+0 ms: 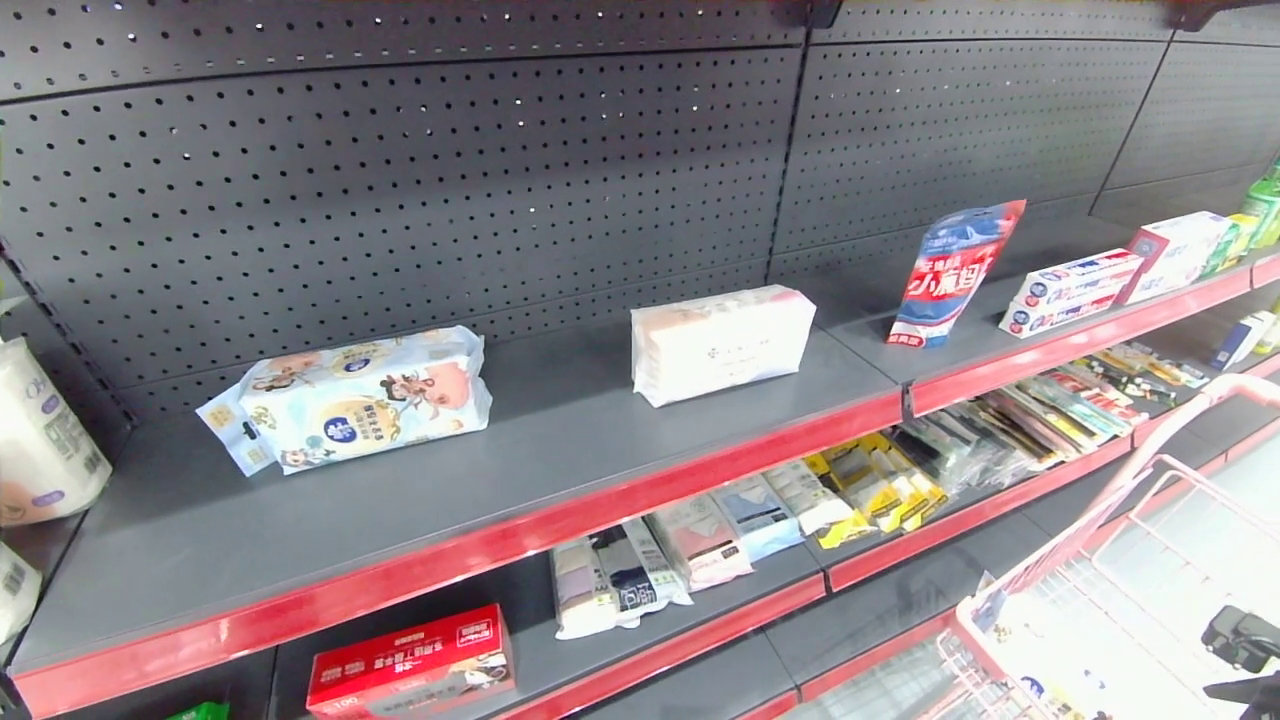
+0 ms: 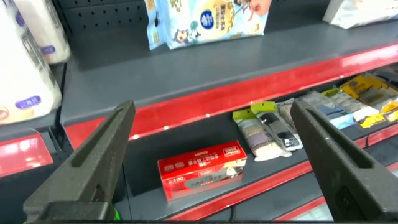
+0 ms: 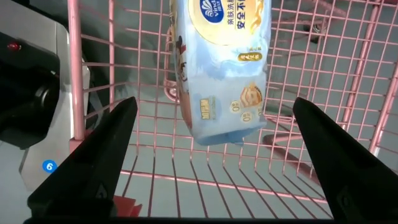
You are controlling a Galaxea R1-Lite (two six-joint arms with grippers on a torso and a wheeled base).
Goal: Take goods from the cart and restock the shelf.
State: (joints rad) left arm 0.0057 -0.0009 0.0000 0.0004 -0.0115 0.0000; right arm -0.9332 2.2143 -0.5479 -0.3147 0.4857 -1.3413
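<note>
Reach is the whole question here. The pale blue wipes pack (image 3: pixel 224 68) is lying on the pink wire of the cart (image 3: pixel 74 68), straight ahead of the right gripper (image 3: pixel 214 106), whose fingers are standing wide apart and holding nothing. The pack's long axis is running away from the gripper, in line with its fingers, so the jaws would be closing across its narrower width, and the gap looks ample on both sides. The right arm is plainly the nearer one, hanging over the cart at the robot's right. The left gripper (image 2: pixel 211 109), equally spread and empty-handed, is facing the shelf (image 1: pixel 560 420), with a red box (image 2: pixel 202 168) sitting on the tier below. Up on the shelf a matching wipes pack (image 1: pixel 350 395) is lying well apart from a white tissue pack (image 1: pixel 720 340). The cart's wires beneath the pack are probably the one thing that could be catching a fingertip.
</note>
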